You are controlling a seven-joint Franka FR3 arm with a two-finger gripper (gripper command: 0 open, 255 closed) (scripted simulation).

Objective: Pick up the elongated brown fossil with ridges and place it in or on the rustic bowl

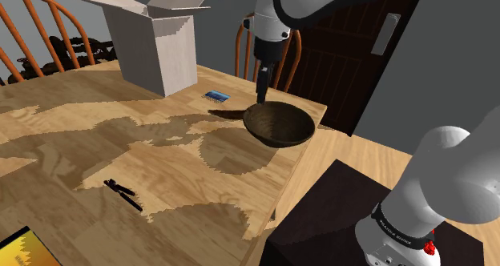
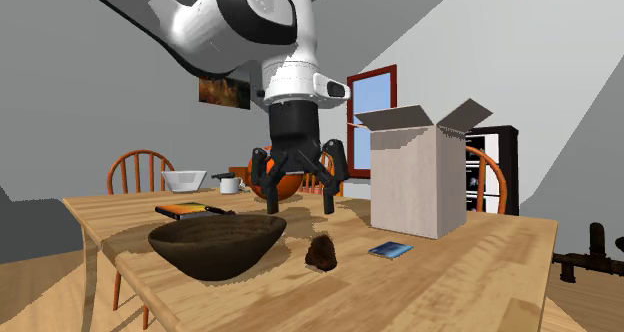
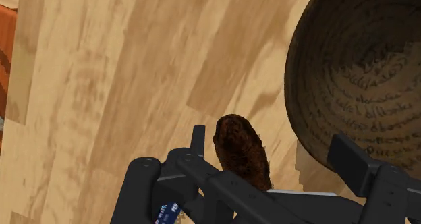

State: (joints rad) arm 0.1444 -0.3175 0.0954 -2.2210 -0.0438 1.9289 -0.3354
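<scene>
Hangs over the table with the gripper spread wide, clasping nothing. Leaves the fossil, a dark brown ridged lump, lying on the wood, not gripped. In the second exterior view, puts that fossil between the bowl and a small blue card, near each yet touching neither. Along the wrist view, looks down on the fossil between the two black fingers, nearer one than the other, with the bowl's dark ringed hollow just beside the farther finger. In the shoulder view, sets the gripper just above the bowl's far rim, toward the table end nearest the stand. Elsewhere on the table: an open box standing upright beyond the card; a black tool lying flat, well apart from the bowl; a yellow book at the shoulder view's lower left corner. Around the table, wooden chairs; behind the arm, a dark door.
</scene>
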